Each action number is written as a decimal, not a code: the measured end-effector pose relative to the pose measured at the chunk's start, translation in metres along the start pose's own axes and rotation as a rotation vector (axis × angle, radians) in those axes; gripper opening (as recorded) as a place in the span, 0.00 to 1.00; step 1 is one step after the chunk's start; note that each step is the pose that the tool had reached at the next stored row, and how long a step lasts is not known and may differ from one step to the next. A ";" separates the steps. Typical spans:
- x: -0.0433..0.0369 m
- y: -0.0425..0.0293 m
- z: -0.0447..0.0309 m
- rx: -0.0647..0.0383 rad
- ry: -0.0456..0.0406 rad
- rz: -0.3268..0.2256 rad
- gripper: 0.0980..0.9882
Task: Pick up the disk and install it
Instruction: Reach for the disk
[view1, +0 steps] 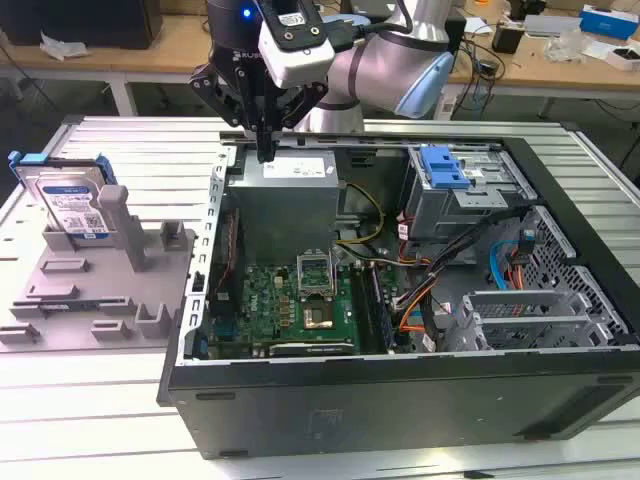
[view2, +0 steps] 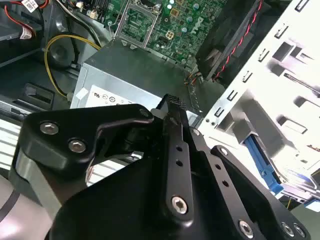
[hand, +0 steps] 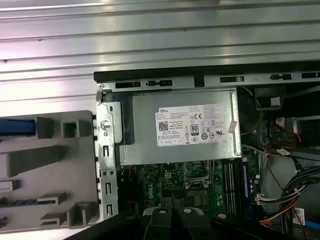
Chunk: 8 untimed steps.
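Desk (view1: 80, 420): slatted metal, carrying the open computer case (view1: 400, 400) across the middle and right of the exterior view. The grey holding fixture (view1: 100, 290) sits just beside the case, at that view's left.

Power supply (view1: 290, 200) is in the case's upper-left corner. The tool (view1: 266, 150) hangs right over its top edge, well apart from the disk (view1: 70, 200). The jaws read as closed together with nothing between them, and the second wrist view shows the tool (view2: 172, 102) the same way.

The disk is in the upper left of the exterior view, standing on edge in a fixture slot. It hasn't been picked up yet.

Step in hand, as I judge it, is the reach to the disk:
- clear the case wall before crossing to the fixture
- open wide enough for the disk's thickness before descending
- come down over the free top edge and pinch the two flat faces
- lift straight along the slot so nothing binds

Orientation:
- near upright, leaning slightly back
- label face toward the camera
- blue carrier edge on top, running roughly left-right in frame
- the lower part is hidden by the fixture, so I can't tell whether the long axis is vertical or horizontal
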<state>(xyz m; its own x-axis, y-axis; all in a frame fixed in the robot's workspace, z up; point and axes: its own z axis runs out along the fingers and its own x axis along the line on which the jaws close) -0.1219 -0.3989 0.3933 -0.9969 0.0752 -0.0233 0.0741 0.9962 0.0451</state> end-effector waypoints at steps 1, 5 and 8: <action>0.0000 0.0000 0.0000 0.000 0.0000 0.000 0.01; 0.0000 0.0000 0.0000 0.000 0.0000 0.000 0.01; 0.0000 0.0000 0.0000 0.000 0.0000 0.000 0.01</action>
<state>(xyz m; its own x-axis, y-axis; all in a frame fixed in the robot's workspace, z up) -0.1219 -0.3989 0.3933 -0.9969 0.0753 -0.0233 0.0742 0.9962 0.0451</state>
